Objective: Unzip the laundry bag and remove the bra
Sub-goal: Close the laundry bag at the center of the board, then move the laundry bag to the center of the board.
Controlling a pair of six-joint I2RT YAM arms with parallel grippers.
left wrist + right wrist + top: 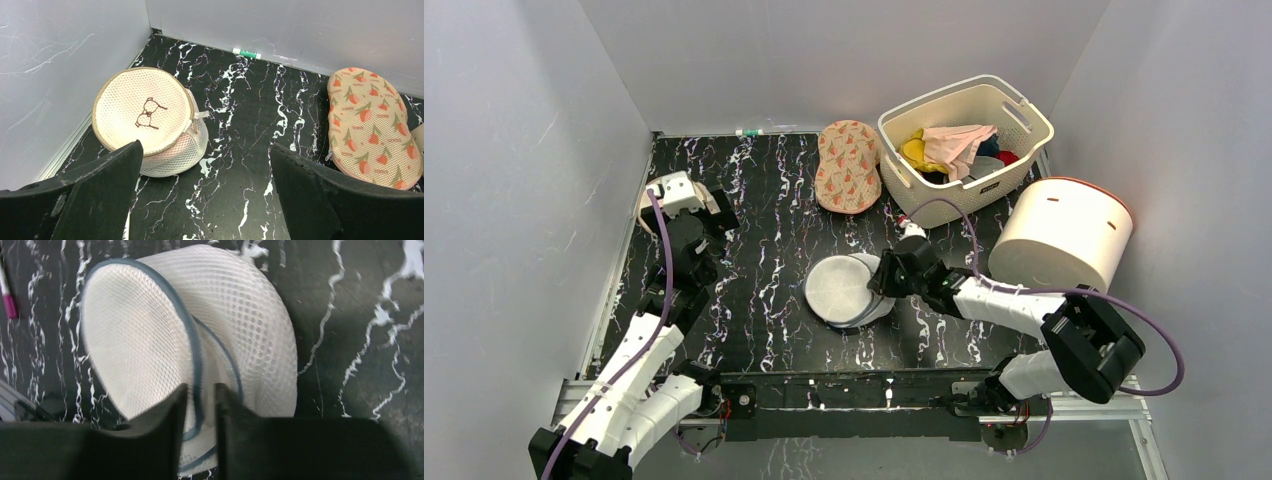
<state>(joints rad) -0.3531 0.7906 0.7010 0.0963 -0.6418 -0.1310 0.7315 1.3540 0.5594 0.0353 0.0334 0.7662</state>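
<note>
The laundry bag [842, 290] sits mid-table, a round white mesh drum with a grey-blue rim. Its lid [135, 340] is lifted partway and stands tilted off the body. My right gripper [882, 276] is at the bag's right side. In the right wrist view its jaws [200, 400] stand almost together, with the lid's zip rim and mesh beyond them. The bra is hidden. My left gripper [686, 200] hovers at the far left, fingers [107, 175] spread wide and empty, [205, 150] above another round mesh bag.
A second round mesh bag with a bra drawing [145, 112] lies by the left wall. A floral pouch [848, 165] lies at the back. A cream slotted basket [944, 96] of clothes and a white cylinder [1064, 235] stand at the right.
</note>
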